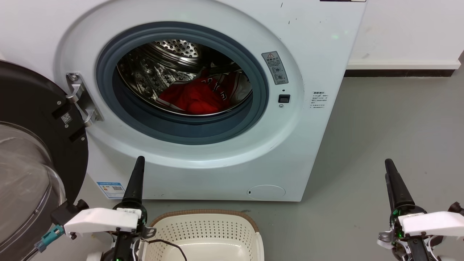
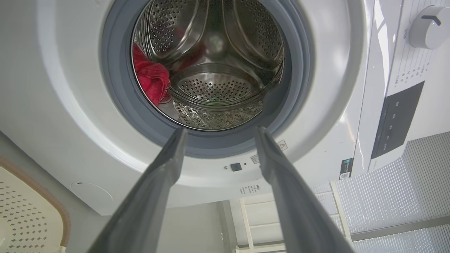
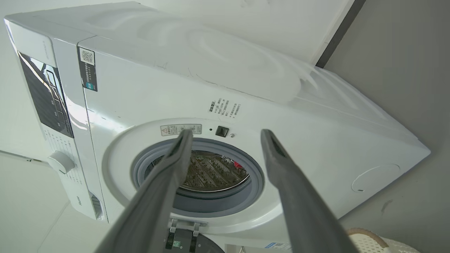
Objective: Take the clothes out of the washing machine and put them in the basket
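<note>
We see the bright red, thin-fabric sports jersey (image 1: 197, 96) lying crumpled low in the perforated steel drum (image 1: 174, 47) of the large white front-loading washing machine (image 1: 217, 163). The machine's black-rimmed glass door (image 1: 40, 137) is swung open on our left. A small cream-white plastic basket (image 1: 203, 213) with a brown woven rim sits on the floor just before the machine. In front of the machine our left gripper (image 2: 218, 133) and right gripper (image 3: 226, 133) hang spread wide, holding nothing.

The smooth grey floor (image 1: 380, 127) meets a plain white wall (image 1: 406, 29), with a thin black strip (image 1: 398, 73) along the wall's bottom.
</note>
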`<state>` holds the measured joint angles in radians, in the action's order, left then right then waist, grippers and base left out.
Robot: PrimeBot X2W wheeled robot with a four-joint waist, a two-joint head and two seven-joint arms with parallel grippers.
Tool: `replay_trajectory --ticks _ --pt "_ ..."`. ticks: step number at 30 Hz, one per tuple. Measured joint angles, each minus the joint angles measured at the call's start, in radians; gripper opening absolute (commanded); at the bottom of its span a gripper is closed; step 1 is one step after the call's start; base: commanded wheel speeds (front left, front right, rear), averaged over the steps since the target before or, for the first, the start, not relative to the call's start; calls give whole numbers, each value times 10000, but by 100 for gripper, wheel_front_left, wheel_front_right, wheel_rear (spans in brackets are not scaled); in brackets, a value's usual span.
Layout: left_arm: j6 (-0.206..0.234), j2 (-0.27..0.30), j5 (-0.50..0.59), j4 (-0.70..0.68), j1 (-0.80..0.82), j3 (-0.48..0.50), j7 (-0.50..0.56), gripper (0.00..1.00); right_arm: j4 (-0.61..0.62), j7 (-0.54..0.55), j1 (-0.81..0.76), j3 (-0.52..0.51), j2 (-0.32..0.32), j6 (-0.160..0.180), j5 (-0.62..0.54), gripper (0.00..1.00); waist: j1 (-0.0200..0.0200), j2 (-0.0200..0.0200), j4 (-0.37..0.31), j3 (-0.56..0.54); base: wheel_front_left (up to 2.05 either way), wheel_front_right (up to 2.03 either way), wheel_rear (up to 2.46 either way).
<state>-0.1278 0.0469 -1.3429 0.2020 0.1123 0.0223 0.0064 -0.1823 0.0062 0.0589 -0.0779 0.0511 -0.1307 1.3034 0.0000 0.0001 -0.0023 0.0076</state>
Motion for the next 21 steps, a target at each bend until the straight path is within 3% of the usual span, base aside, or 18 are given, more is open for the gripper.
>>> replay_trajectory --ticks 21 --pt "2 6 4311 -96 269 -491 -748 100 541 -761 -231 240 0 0 -4746 100 0 0 64 1 0 0 0"
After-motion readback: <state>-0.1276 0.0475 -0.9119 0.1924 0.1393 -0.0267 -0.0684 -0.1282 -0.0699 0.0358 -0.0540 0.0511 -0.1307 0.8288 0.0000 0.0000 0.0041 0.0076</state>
